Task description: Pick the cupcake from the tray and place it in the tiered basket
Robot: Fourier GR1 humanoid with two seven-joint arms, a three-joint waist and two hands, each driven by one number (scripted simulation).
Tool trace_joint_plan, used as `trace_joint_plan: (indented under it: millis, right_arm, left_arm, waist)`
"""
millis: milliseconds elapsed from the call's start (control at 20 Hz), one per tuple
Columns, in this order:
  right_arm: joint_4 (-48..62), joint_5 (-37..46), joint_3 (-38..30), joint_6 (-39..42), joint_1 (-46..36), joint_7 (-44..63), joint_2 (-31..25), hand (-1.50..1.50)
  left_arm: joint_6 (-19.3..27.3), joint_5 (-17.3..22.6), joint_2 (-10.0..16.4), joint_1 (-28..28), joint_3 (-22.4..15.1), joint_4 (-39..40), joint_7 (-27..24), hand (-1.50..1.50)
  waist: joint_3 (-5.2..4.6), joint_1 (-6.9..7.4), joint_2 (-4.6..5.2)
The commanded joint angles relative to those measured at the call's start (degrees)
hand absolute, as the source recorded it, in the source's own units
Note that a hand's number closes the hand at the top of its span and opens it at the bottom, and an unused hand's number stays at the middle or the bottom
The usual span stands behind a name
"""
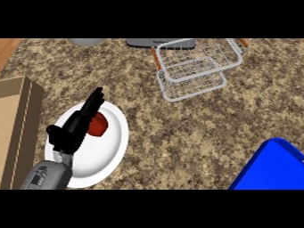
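Note:
A small red cupcake sits on a white plate at the lower left of the counter. My left hand lies over the plate's left half, fingers straight and pointing up and to the right, open. Its fingers run along the cupcake's left side and cover part of it; I cannot tell whether they touch it. The wire tiered basket, with orange handles, stands at the back, right of centre, well away from the hand. My right hand does not show.
A blue tray fills the lower right corner. A brown box stands along the left edge next to the plate. A grey appliance and a grey bowl sit at the back edge.

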Motion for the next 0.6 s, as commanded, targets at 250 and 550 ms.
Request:
trace_joint_plan:
  millis: [250,550]
  right_arm:
    - [17.8,6.9,4.6,-3.6,-15.0,-1.8,10.5,1.50]
    - [20.1,9.7,6.4,-9.1,-14.7,-1.9,19.6,1.50]
  left_arm:
    - [-1.2,-0.3,0.2,1.2,0.5,0.4,0.7,0.00]
    - [1.0,-1.5,-1.3,-1.3,2.3,2.5,0.6,0.00]
  waist:
    - [-0.05,-0.54,0.23]
    - [-0.03,-2.09,-0.19]
